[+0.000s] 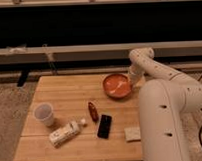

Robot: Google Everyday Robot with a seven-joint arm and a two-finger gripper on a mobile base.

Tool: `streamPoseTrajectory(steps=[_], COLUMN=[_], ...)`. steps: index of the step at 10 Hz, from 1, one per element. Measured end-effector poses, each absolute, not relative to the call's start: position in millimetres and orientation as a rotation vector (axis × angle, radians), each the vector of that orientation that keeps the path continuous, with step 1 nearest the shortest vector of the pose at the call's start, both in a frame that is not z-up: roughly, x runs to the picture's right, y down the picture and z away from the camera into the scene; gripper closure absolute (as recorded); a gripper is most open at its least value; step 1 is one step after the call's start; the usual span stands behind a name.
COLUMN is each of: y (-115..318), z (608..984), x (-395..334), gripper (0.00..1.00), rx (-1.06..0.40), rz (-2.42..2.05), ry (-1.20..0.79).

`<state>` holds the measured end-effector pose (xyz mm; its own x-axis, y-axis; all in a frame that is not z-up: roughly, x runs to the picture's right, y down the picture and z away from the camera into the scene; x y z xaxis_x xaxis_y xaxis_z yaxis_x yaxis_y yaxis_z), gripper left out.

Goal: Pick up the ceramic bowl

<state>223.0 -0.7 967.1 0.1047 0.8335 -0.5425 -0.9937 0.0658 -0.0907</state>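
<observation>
The ceramic bowl [117, 86] is round, shallow, glossy and orange-red. It sits on the wooden table [60, 91] near its far right corner. My gripper [131, 80] reaches down from the white arm [160, 98] to the bowl's right rim. The arm rises from the lower right, bends above the bowl and hides the table's right edge. I cannot tell whether the gripper touches the rim.
A translucent plastic cup [44, 115] stands at the left. A white bottle [64, 134] lies near the front. A red-brown object [92, 111], a black phone [104, 126] and a beige packet [132, 134] lie mid-table. A dark wall with rails runs behind.
</observation>
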Motion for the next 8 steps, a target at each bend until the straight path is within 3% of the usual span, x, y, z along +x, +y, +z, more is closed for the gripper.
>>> streamPoseTrajectory(steps=[2, 8], y=[-9.6, -24.5], z=[957.3, 933.9], x=[221.3, 226.9], gripper=[0.98, 1.00], rx=[-0.504, -0.515], rz=[1.433, 1.437], ry=[0.365, 0.344])
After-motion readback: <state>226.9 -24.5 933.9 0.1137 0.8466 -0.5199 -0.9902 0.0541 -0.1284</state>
